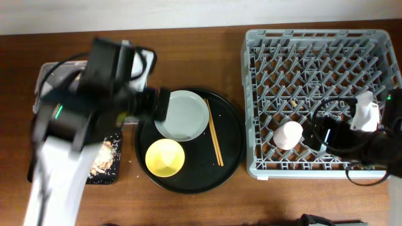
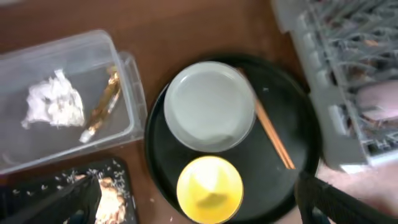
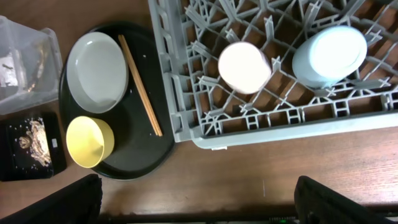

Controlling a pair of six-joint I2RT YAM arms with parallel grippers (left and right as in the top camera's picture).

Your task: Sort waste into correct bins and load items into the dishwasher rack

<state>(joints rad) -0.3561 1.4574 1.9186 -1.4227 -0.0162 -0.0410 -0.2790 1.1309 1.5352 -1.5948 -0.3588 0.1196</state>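
Note:
My left gripper [image 1: 157, 104] [image 2: 196, 202] is open and empty, above the round tray's left edge. Below it are the pale grey plate [image 2: 210, 106], the yellow bowl [image 2: 209, 190] and the wooden chopsticks [image 2: 272, 134]. The clear tub [image 2: 124, 74] holds the white tissue [image 2: 53, 102] and the foil wrapper [image 2: 102, 106]. The shallow black tray [image 2: 118, 171] holds food scraps [image 2: 107, 193]. My right gripper [image 1: 323, 135] [image 3: 199, 199] is open and empty, above the rack's front right. The grey rack [image 3: 186, 81] holds the pink cup [image 3: 244, 66] and the blue cup [image 3: 329, 56].
The large round black tray [image 1: 232, 135] sits between the bins and the rack. My left arm hides most of the clear tub and part of the black tray in the overhead view. Bare brown table lies in front of the rack [image 3: 261, 168].

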